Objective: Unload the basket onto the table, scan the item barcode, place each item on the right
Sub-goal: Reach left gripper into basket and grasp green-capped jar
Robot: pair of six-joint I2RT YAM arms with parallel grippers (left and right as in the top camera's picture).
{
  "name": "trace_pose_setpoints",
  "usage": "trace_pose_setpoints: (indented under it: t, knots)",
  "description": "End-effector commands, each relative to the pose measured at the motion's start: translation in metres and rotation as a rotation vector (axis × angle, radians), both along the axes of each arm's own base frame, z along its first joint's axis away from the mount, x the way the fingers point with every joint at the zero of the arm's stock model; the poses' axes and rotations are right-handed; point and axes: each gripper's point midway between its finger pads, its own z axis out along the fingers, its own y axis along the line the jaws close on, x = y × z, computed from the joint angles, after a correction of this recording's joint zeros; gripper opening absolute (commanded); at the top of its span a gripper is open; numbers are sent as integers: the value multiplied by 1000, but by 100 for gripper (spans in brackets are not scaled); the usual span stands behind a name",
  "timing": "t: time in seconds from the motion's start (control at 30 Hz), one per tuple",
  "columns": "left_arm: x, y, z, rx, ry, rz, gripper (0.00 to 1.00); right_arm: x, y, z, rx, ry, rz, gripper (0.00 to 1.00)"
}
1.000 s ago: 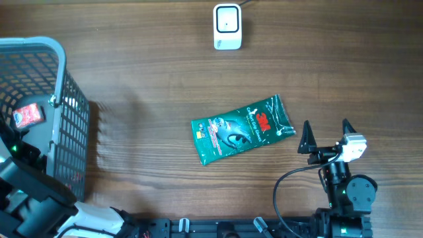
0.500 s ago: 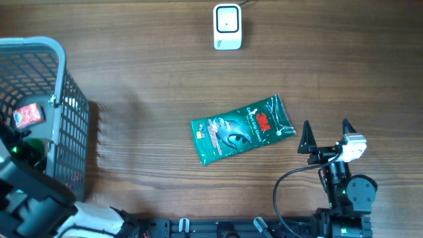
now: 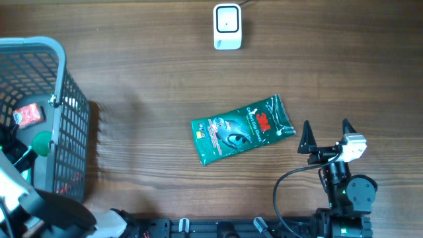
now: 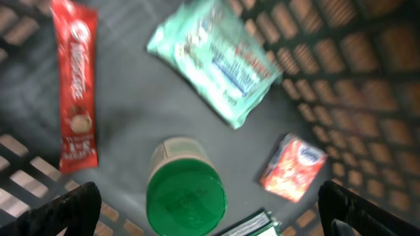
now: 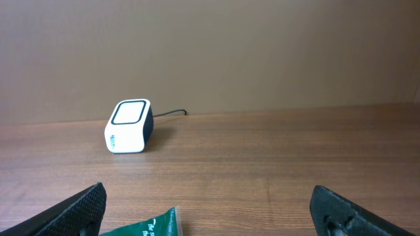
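3M packet is lying flat on the wooden table near its middle, slanting so that its right end is sitting farther from the robot than its left. White scanner is standing well apart from it, toward the far edge. The right gripper is sitting just beside the packet's right end without touching it, its two fingers spreading wide with nothing between them. A grey wire basket is standing at the left edge, and inside it a green-lidded jar and a small red packet are showing.

From the left wrist, the left gripper is hanging over the basket's grey floor with its jaws gaping fully and gripping nothing. The green-lidded jar is standing directly below, between the two dark fingertips. A long red sachet is lying to the jar's left, a pale green pouch is lying beyond it, and the small red packet is resting to its right, near the mesh wall. The picture is blurring, so the print on these is not readable.

From the right wrist, the fingers are standing far apart and empty. Only a corner of the 3M packet is peeking in at the bottom edge, and the scanner is facing it from across the bare wood.
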Motion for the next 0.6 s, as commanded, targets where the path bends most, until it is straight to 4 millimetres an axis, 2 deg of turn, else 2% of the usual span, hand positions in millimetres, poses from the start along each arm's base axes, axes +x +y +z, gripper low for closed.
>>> trace_pose_setpoints:
  t: [0.0,0.07,0.1,0.2,0.4,0.57]
  knots:
    - [24,-13,-32,-136,-7,-62,100,0,-1,1,-7,-8,-9,100]
    - [35,-22,-48,-174,33,-102,100,0,-1,1,-6,-8,-9,100]
    - [54,-27,-61,-173,45,-151,100,0,-1,1,-7,-8,-9,100]
    - [60,-32,-73,-190,70,-172,100,0,-1,1,-7,-8,-9,100]
    - [48,-39,-98,-247,147,-168,100,0,-1,1,-7,-8,-9,100]
    - [29,-43,-112,-256,229,-165,100,0,-1,1,-6,-8,-9,99]
